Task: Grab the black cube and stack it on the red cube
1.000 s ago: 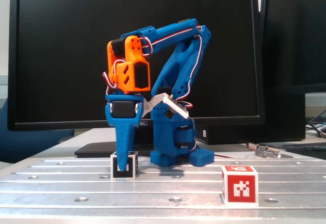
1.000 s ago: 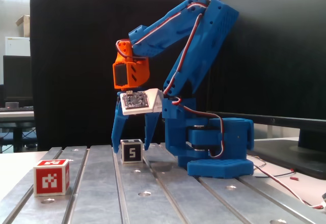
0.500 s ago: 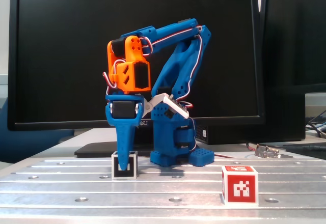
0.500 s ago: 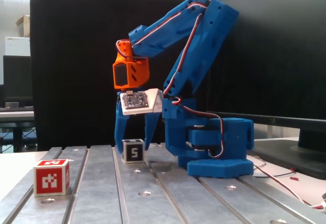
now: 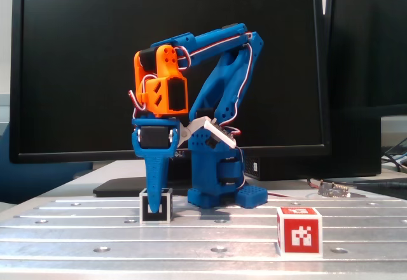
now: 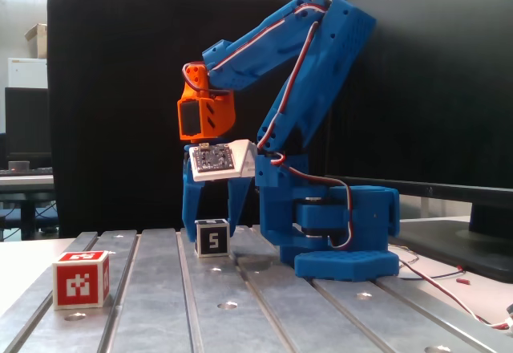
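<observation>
Gripper (image 6: 212,233) points straight down, fingers clamped on the black cube (image 6: 212,239) at plate (image 5: 210,235) level. Red cube (image 5: 299,230) sits well apart, on the right in a fixed view.

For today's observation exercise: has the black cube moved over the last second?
Yes. In a fixed view the black cube has shifted slightly right, toward the arm's blue base.

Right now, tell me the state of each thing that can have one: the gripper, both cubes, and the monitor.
gripper: lowered around the black cube, fingers closing on its sides
black cube: between the fingers, on the table
red cube: alone on the table, nothing stacked
monitor: screen dark
</observation>
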`<action>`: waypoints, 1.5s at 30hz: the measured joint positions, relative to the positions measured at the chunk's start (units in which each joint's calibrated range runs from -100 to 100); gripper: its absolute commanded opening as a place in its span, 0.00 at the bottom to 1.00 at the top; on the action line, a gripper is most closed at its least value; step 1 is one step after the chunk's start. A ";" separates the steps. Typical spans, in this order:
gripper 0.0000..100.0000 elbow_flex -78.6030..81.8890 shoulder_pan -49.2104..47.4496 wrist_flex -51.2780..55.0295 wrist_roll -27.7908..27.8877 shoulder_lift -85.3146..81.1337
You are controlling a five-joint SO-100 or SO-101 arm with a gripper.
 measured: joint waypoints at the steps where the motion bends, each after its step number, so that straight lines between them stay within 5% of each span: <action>1: 0.17 0.00 0.00 0.00 0.00 0.00; 24: 0.17 -2.36 -0.15 1.63 0.00 0.00; 45: 0.17 -18.30 -14.67 6.53 -2.57 0.00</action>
